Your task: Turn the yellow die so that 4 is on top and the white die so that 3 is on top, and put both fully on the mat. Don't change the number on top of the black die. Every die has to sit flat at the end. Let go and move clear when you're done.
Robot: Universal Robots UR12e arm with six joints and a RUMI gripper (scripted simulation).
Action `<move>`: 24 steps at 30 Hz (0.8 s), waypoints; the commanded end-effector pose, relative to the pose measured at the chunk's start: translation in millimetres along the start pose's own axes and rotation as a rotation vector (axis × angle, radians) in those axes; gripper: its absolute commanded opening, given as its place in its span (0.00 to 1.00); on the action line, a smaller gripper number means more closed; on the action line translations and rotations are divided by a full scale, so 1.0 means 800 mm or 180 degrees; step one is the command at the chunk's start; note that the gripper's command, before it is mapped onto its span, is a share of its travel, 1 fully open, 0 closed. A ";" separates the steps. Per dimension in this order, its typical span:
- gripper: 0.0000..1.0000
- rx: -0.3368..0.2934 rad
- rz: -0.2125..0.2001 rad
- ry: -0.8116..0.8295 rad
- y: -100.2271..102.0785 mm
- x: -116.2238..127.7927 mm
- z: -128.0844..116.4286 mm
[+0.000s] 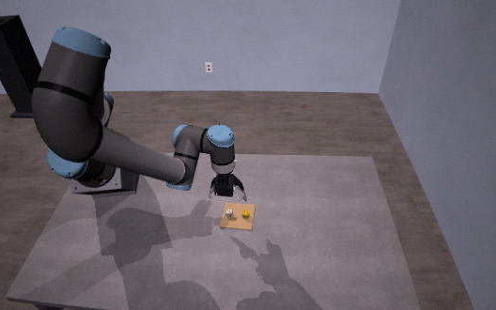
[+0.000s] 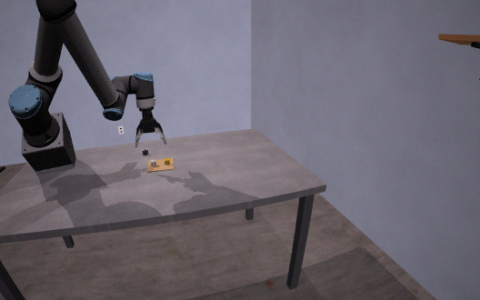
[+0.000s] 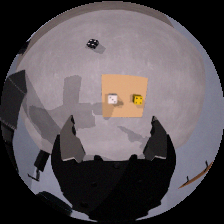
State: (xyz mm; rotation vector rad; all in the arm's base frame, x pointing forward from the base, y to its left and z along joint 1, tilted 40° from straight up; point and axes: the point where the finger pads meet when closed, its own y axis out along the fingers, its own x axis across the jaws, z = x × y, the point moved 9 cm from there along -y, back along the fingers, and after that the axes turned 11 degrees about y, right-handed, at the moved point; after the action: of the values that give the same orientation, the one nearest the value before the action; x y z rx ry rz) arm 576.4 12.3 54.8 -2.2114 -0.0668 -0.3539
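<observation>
An orange mat lies on the grey table; it also shows in the exterior view and the wrist view. A white die sits flat on the mat's left part and shows in the wrist view. A yellow die sits to its right on the mat, also in the wrist view. A black die lies on the table off the mat, seen in the wrist view. My gripper hangs open and empty above the table, behind the mat.
The arm's base stands on the table's far left corner. A wall is close on the right, with a wooden shelf high up. A black stand is on the floor behind.
</observation>
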 end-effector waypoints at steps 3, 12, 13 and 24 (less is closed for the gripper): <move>1.00 0.0001 -0.0003 0.0001 -0.001 0.000 0.000; 1.00 0.0001 -0.0003 0.0001 -0.014 0.000 0.000; 1.00 0.0001 -0.0003 0.0001 -0.019 0.000 0.000; 1.00 0.0001 -0.0003 0.0001 -0.076 0.000 0.000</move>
State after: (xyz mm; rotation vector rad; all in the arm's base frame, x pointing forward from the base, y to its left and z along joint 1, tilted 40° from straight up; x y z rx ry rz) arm 569.3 36.6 84.6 -2.2112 -0.0702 -0.3548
